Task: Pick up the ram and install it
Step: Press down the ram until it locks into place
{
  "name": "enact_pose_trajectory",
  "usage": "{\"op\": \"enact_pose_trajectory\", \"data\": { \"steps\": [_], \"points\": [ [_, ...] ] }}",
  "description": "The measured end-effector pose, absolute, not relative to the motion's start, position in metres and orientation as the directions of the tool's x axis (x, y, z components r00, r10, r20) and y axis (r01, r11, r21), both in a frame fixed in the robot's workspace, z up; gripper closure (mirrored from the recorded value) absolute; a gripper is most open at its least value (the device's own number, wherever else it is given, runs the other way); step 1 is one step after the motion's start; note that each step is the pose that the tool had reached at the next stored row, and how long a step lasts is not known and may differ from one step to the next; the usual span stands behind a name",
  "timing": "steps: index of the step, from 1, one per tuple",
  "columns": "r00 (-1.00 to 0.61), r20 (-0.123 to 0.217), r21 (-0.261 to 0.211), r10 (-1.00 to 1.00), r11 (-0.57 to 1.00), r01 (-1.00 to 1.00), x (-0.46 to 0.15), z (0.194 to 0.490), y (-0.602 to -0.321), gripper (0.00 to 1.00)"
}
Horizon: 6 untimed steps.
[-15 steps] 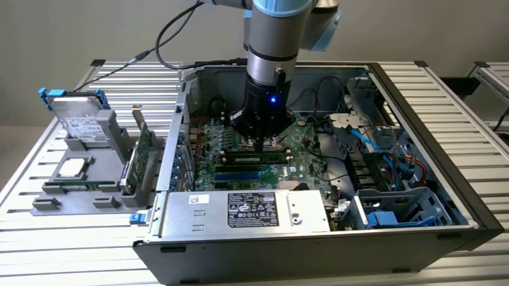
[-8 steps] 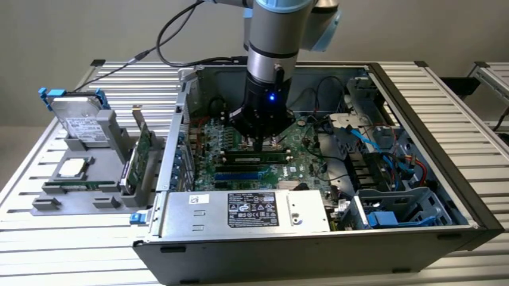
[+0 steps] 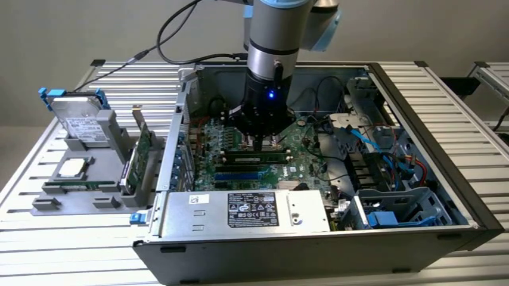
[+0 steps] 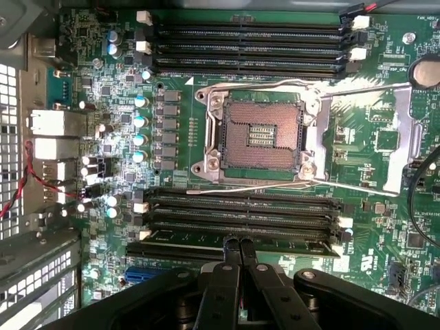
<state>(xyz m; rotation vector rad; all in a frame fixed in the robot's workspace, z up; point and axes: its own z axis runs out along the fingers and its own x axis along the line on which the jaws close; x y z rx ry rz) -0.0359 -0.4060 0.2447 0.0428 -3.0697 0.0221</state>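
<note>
The ram (image 4: 206, 236) is a thin green stick lying along a black slot of the motherboard (image 4: 385, 227), in the bank nearest my gripper. In the exterior view the ram (image 3: 254, 158) sits flat in its slot inside the open computer case, just in front of the arm. My gripper (image 4: 238, 245) is directly over the middle of the stick, with its two black fingers (image 4: 228, 265) pressed together and their tips at the ram's top edge. The fingers close along the stick's length, so nothing is held between them. In the exterior view the gripper (image 3: 263, 140) points straight down at the board.
The bare CPU socket (image 4: 261, 134) and a second bank of empty slots (image 4: 247, 48) lie beyond the ram. Case walls (image 3: 445, 149), cables (image 3: 358, 134) and the power supply (image 3: 247, 211) surround the board. A grey tray (image 3: 47, 199) at the exterior view's left holds a hard drive (image 3: 80, 122) and an expansion card (image 3: 143, 155).
</note>
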Motion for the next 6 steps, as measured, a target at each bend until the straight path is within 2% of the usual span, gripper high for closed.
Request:
{"op": "enact_pose_trajectory", "data": {
  "steps": [6],
  "points": [
    [-0.997, 0.072, -0.013, -0.027, 1.000, -0.028, -0.0359, 0.2447, -0.4060, 0.90]
  ]
}}
